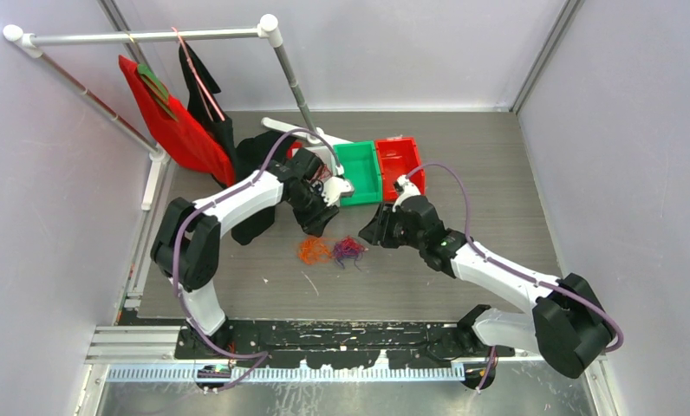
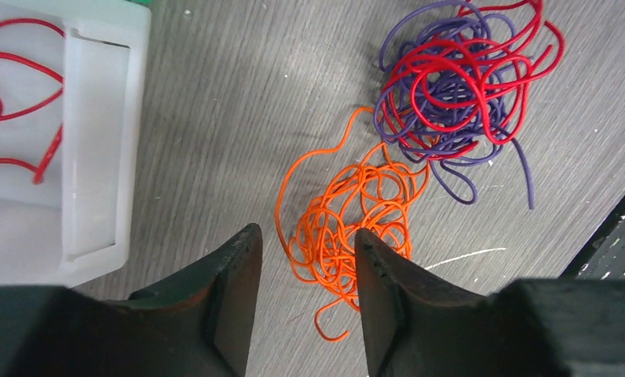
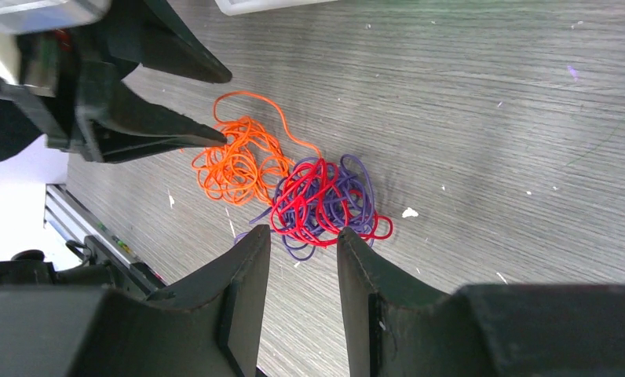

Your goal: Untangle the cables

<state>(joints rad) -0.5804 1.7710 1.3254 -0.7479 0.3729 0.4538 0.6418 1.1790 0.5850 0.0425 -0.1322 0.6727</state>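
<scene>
- My right fingers (image 3: pixel 303 233) hang open well above the bench (image 1: pixel 497 173), with nothing between them.
- Just beyond their tips lies the clump of red and purple cables (image 3: pixel 321 200), still knotted together, with a few purple loops trailing out at its edge.
- Touching it on its left is the orange cable clump (image 2: pixel 349 220), a flatter nest of loops with one long strand curling out.
- My left fingers (image 2: pixel 305 232) are spread apart over this orange clump and grip nothing. In the right wrist view one tip sits at the clump's edge, but I cannot tell whether it touches.
- Both clumps lie loose on the bench, between my two arms and outside every bin.
- Just past my left fingers stands a white bin (image 2: pixel 97 141) holding a few loose loops of red cable (image 2: pixel 50 155).
- Beyond it a green bin (image 1: pixel 361 169) and a red bin (image 1: pixel 400 160) stand side by side, touching. I cannot make out any contents in them.
- Farthest off, at the back left, a red garment (image 1: pixel 172 126) and a black garment (image 1: pixel 205 87) hang from a white rail (image 1: pixel 151 36).
</scene>
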